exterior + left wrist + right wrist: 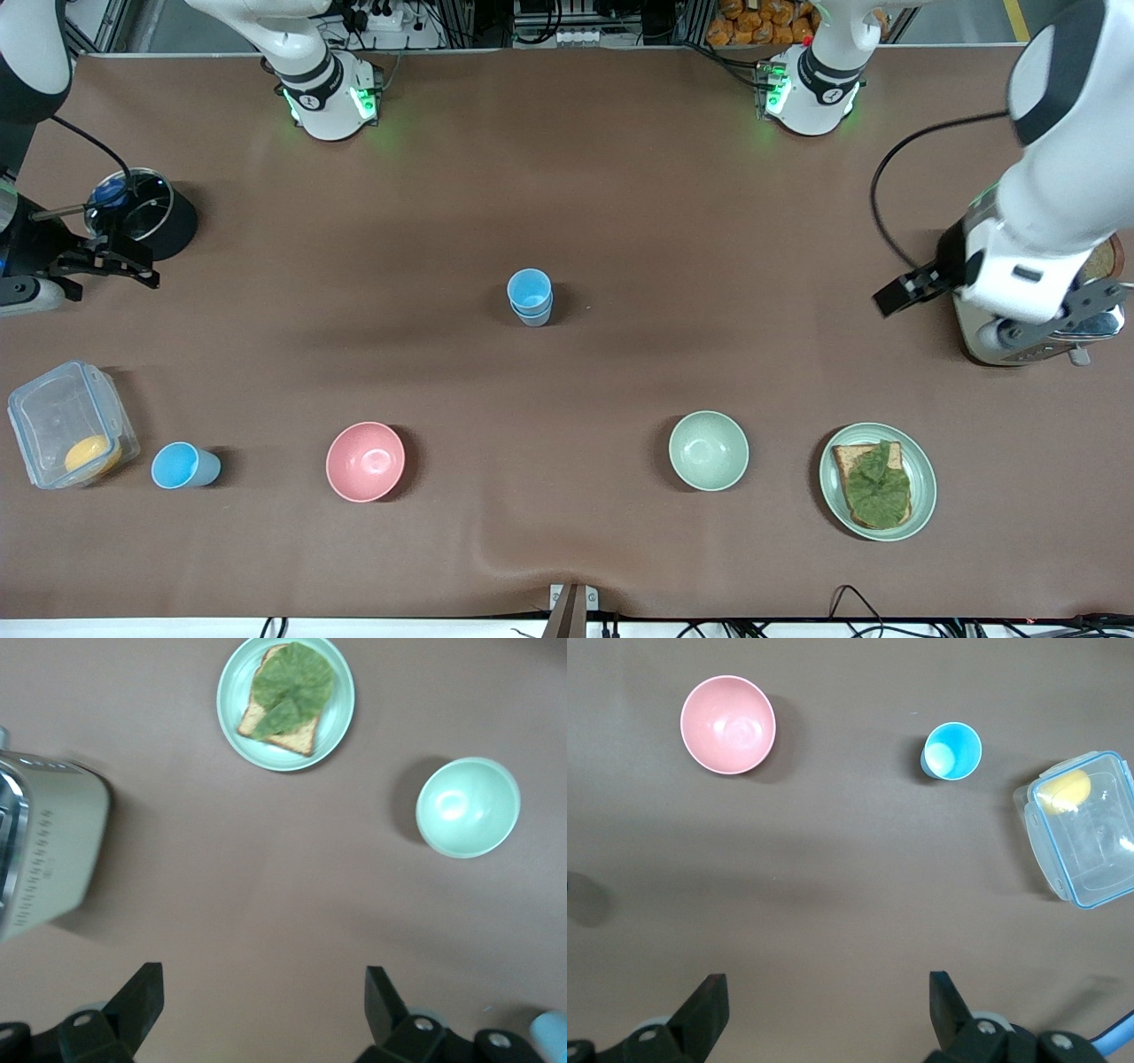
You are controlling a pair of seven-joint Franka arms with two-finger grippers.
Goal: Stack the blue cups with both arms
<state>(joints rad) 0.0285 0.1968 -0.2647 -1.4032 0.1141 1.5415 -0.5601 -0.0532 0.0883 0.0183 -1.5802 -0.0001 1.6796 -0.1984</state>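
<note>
You've got stacked cups (pixel 530 298) mid-frame, a lone cup (pixel 183 465) lower left; left gripper (pixel 262 1003) and right gripper (pixel 829 1003) both spread wide, holding nothing. No readable writing.

Brown tabletop (pixel 620 177) carries, along the edge nearest the front camera: a clear lidded container (pixel 69 425) with a yellow item inside, a pink bowl (pixel 365 461), a pale green bowl (pixel 708 450), and a green plate (pixel 877 481) — toast topped with lettuce. Toaster (pixel 1028 341) at the left arm's end; a dark round glass-lidded pot (pixel 142 213) at the right arm's end.
</note>
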